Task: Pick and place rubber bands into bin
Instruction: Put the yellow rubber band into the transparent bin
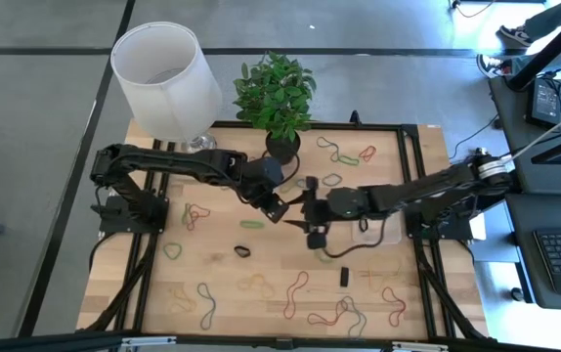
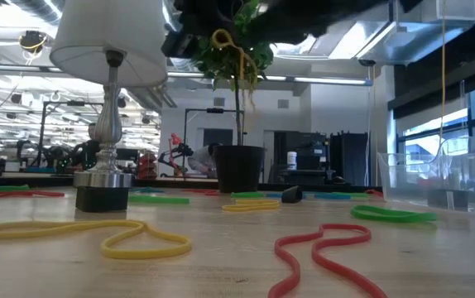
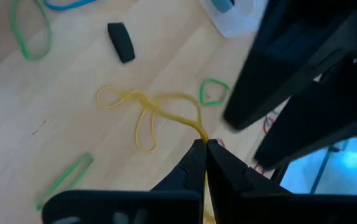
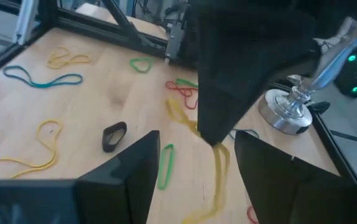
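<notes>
Above mid-table, left tool (image 3: 204,147) pinches a dangling yellow rubber band (image 3: 147,112).

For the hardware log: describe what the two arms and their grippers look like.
Both arms are dark, nearly black, built of jointed segments. The left gripper ends in two tapered black fingers with flat angular faces. The right gripper has two broad black fingers. The right arm has a silvery joint near its base.

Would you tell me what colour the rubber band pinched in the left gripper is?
Yellow rubber band, clearest in the left wrist view.
</notes>
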You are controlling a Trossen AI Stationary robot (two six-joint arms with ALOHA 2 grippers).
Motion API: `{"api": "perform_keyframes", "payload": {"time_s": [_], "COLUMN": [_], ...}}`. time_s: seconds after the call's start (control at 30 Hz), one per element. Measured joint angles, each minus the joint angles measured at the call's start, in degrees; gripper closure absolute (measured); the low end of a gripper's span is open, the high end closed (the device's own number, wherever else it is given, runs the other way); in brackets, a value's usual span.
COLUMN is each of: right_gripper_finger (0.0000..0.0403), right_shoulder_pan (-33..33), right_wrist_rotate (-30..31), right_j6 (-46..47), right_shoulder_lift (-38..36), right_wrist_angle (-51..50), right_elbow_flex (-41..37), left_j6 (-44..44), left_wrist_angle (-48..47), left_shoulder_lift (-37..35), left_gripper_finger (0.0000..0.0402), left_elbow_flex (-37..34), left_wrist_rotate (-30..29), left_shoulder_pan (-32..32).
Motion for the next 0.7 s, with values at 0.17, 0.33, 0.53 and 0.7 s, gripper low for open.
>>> {"api": "perform_keyframes", "payload": {"time_s": [0.17, 0.33, 0.53, 0.7], "right_gripper_finger": [0.0205, 0.0231, 0.0293, 0.038], "right_shoulder_pan": [-0.93, -2.28, -2.47, -2.49], "right_wrist_rotate": [0.18, 1.27, 1.22, 1.32], "right_j6": [-0.14, 0.15, 0.1, 0.09], "right_shoulder_lift": [5.02, 8.37, 9.16, 9.12], "right_wrist_angle": [-2.2, -6.11, -5.98, -6.94], "right_elbow_flex": [4.65, 7.69, 8.34, 8.32], "left_j6": [2.54, 4.51, 5.83, 7.39], "left_wrist_angle": [-1.09, -0.75, -1.17, -1.1], "left_shoulder_lift": [0.05, 0.04, 0.02, 0.02], "left_gripper_finger": [0.0399, 0.0399, 0.0399, 0.0398], "left_elbow_flex": [-0.05, 0.02, 0.02, 0.02], "left_wrist_rotate": [1.02, 1.15, 1.85, 2.91], "left_shoulder_pan": [-0.04, 0.01, 0.35, 1.12]}}
